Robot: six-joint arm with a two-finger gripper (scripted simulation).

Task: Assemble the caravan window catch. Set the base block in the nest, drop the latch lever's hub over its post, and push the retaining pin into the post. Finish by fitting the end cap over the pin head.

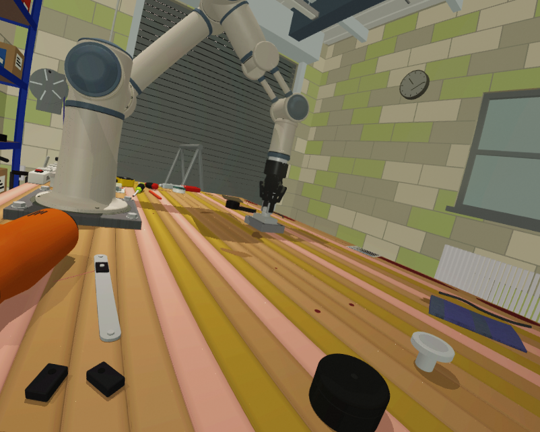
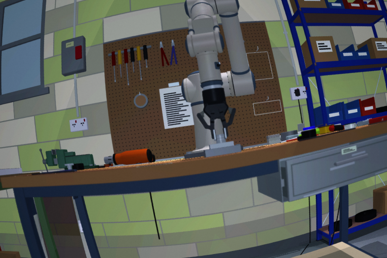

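Observation:
My gripper (image 1: 269, 208) (image 2: 219, 134) points straight down at the far side of the bench, over the grey base block (image 1: 265, 223) (image 2: 225, 148). The block is a flat plate with a short upright post (image 2: 221, 138) in its middle. The grey latch lever (image 1: 105, 296) lies flat near the front left of the bench. A white pin with a wide head (image 1: 431, 349) stands near the front right. A black round cap (image 1: 349, 393) sits at the front. The gripper is closed on the base block's post.
An orange power tool (image 1: 16, 253) (image 2: 133, 156) lies at the front left, beside the lever. Two small black blocks (image 1: 75, 380) sit in front of the lever. A dark blue mat (image 1: 475, 322) lies at the right edge. Hand tools (image 1: 168, 187) lie behind the arm's base.

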